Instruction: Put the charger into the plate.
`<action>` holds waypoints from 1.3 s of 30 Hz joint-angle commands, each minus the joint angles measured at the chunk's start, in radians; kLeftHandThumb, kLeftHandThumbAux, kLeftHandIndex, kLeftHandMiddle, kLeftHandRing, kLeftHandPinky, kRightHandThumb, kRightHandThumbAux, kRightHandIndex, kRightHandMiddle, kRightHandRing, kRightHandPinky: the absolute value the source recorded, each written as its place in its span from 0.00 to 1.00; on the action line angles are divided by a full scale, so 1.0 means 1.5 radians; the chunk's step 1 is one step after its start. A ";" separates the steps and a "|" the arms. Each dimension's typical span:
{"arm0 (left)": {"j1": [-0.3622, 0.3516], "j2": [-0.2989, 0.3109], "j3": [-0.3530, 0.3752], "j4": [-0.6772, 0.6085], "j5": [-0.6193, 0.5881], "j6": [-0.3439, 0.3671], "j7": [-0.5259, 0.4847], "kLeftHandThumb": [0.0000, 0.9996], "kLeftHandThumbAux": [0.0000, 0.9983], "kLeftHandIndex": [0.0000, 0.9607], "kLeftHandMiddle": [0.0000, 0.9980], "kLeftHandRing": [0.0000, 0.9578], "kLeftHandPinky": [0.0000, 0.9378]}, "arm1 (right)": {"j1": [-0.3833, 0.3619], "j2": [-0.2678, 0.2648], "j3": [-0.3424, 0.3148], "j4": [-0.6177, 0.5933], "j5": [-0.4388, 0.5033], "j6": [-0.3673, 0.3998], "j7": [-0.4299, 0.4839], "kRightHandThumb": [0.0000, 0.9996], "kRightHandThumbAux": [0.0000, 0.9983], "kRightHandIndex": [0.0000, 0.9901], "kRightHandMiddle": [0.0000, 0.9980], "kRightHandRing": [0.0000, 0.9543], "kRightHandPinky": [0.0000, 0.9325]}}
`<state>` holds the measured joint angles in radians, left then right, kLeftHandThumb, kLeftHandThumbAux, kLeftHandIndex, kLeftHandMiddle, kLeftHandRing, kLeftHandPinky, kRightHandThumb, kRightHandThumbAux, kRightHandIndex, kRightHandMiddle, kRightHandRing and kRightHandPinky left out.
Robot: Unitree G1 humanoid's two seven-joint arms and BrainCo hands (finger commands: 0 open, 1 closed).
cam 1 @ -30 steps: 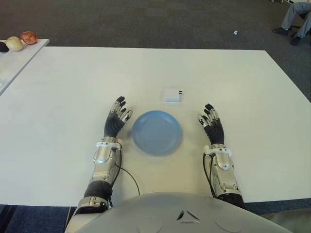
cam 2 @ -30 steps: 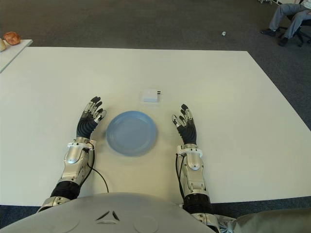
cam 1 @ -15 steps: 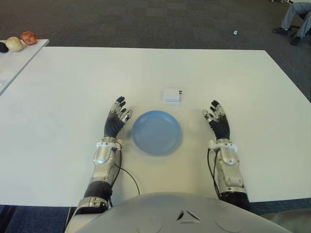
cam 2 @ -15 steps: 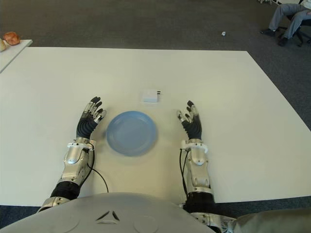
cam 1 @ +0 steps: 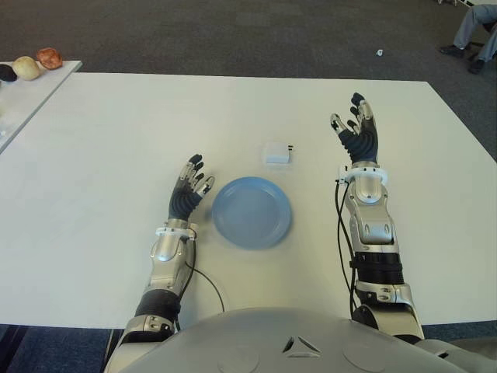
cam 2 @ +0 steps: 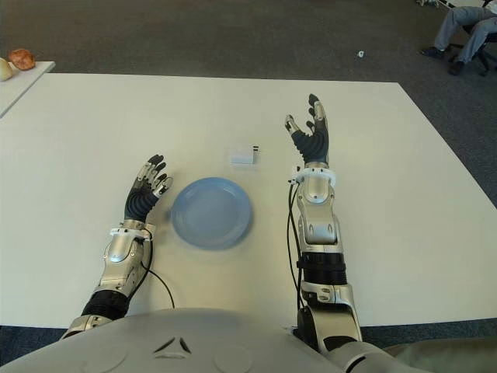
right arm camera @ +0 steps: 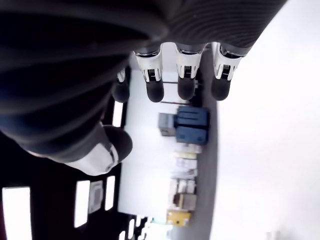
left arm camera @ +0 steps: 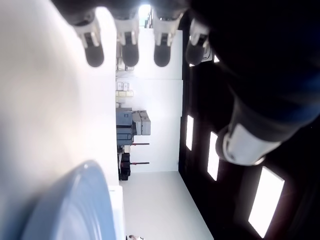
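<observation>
Left eye view first: your right hand (cam 1: pixel 356 130) is up over the tabletop (cam 1: pixel 93 155) with its fingers spread and straight, holding nothing, and it shows to the right of the charger (cam 1: pixel 276 152), apart from it and a little nearer the far edge. In its own wrist view the fingertips (right arm camera: pixel 154 91) stand apart with only the room beyond them (no object between fingers and thumb). The forearm runs back from that hand toward the near edge of the tabletop, passing to the right of the plate (cam 1: pixel 251 212). Your left hand (cam 1: pixel 189 193) shows just beside the plate on its left, fingers loosely extended and empty; whether it touches the surface you cannot tell from here. Its wrist view gives you the same open fingers (left arm camera: pixel 94 54) and the blue rim of the plate close by. The charger, a small white block with its prongs pointing toward the right edge, lies flat on the tabletop just beyond the plate's far rim, not touching it, roughly midway between the left and right edges. The plate itself is blue, round and sits nearer the front edge than the charger does. Farther out, a second white table (cam 1: pixel 31 93) stands off the left far corner carrying a few rounded items (cam 1: pixel 48 57), and a seated person's legs (cam 1: pixel 470 35) show on the dark carpet (cam 1: pixel 233 31) past the right far corner.
</observation>
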<state>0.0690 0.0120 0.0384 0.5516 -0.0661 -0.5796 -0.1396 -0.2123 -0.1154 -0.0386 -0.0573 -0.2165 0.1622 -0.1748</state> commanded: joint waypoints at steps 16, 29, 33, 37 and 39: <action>0.092 -0.044 -0.025 0.078 0.024 0.037 0.026 0.00 0.66 0.02 0.08 0.08 0.08 | -0.129 -0.125 0.118 0.254 -0.118 -0.125 0.072 0.14 0.59 0.00 0.00 0.00 0.00; 0.107 -0.057 -0.033 0.069 0.036 0.028 0.031 0.00 0.66 0.03 0.09 0.08 0.09 | -0.157 -0.160 0.167 0.389 -0.170 -0.256 0.035 0.19 0.51 0.00 0.00 0.00 0.00; 0.109 -0.061 -0.034 0.070 0.039 0.027 0.031 0.00 0.66 0.03 0.09 0.08 0.09 | -0.170 -0.177 0.192 0.433 -0.210 -0.281 0.014 0.19 0.48 0.00 0.00 0.00 0.00; 0.110 -0.063 -0.034 0.070 0.039 0.027 0.030 0.00 0.66 0.03 0.09 0.08 0.09 | -0.184 -0.193 0.221 0.480 -0.250 -0.308 -0.008 0.20 0.45 0.00 0.00 0.00 0.00; 0.111 -0.064 -0.034 0.071 0.039 0.026 0.029 0.00 0.66 0.03 0.09 0.08 0.09 | -0.194 -0.201 0.241 0.530 -0.273 -0.331 -0.029 0.20 0.44 0.00 0.00 0.00 0.00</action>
<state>0.0839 -0.0236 0.0189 0.5346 -0.0177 -0.5866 -0.1151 -0.4694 -0.3937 0.2752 0.6404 -0.5659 -0.2813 -0.1807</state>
